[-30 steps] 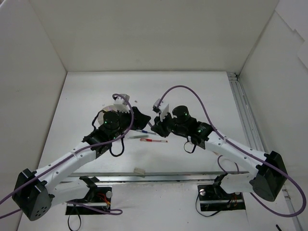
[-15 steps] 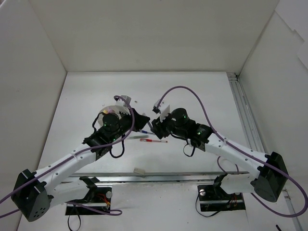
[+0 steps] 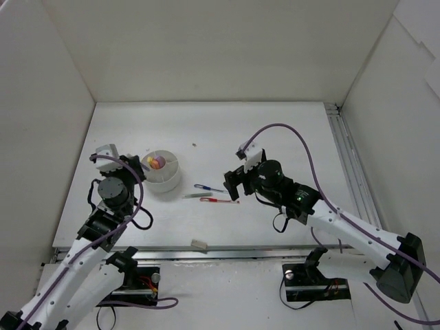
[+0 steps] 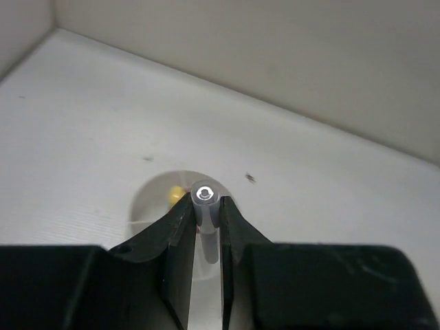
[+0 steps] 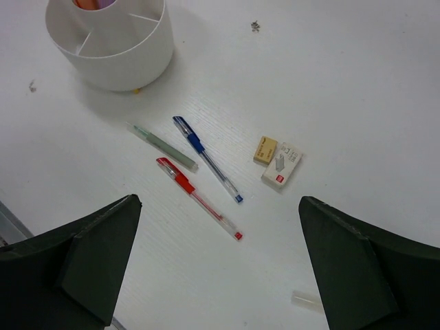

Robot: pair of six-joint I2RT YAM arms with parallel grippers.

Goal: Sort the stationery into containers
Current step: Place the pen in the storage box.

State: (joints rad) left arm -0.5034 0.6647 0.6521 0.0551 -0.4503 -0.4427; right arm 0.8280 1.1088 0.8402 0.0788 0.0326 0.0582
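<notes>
White round divided plastic cup [image 3: 166, 184], left of centre, already holds pink and yellow markers [image 3: 155, 162]. Left gripper [image 4: 206, 217] clamps a grey cylindrical pen [image 4: 205, 195] near it. Thin blue pen [image 5: 206, 159], red pen [image 5: 198, 198], grey-green pen [image 5: 165, 148] and cream eraser blocks [image 5: 280, 165] lie loose mid-frame below the wide-open right gripper [image 3: 232, 184]. Roughly half left, I judge.

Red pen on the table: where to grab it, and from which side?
Mid-barrel of the red pen, from straight above with the right gripper, closing across its width. It lies flat and thin, and the grey pen crowds its cap end.
</notes>
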